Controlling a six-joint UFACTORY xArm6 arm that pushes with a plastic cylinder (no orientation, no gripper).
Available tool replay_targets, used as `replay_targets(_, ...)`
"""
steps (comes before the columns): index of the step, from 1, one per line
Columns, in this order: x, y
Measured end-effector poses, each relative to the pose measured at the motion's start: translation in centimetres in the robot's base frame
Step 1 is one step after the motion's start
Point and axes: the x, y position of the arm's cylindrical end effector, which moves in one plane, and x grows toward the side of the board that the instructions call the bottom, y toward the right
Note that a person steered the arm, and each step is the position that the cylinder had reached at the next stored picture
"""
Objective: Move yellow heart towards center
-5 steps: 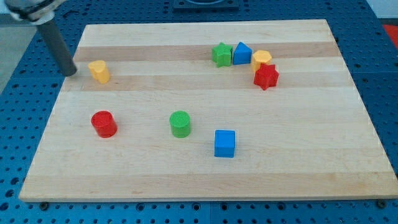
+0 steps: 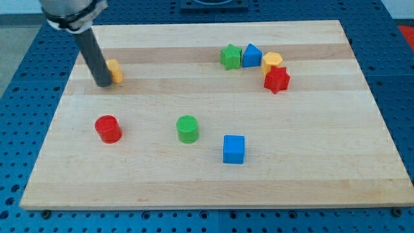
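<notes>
The yellow heart (image 2: 115,70) sits near the board's upper left, partly hidden by my rod. My tip (image 2: 103,84) rests on the board against the heart's left side, touching it. The heart lies far to the upper left of the board's middle.
A red cylinder (image 2: 107,128), a green cylinder (image 2: 187,129) and a blue cube (image 2: 233,149) lie in the lower half. A green star (image 2: 229,56), blue block (image 2: 251,55), yellow block (image 2: 272,61) and red star (image 2: 277,79) cluster at the upper right. The wooden board (image 2: 323,129) rests on a blue pegboard.
My tip has moved right, from off the heart's left side to against it. The yellow heart has shifted slightly right.
</notes>
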Motion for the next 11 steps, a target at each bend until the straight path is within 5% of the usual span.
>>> replay_targets(3, -2.7, -6.6)
replay_targets(6, -2.8, 9.1)
replay_targets(11, -2.9, 18.3)
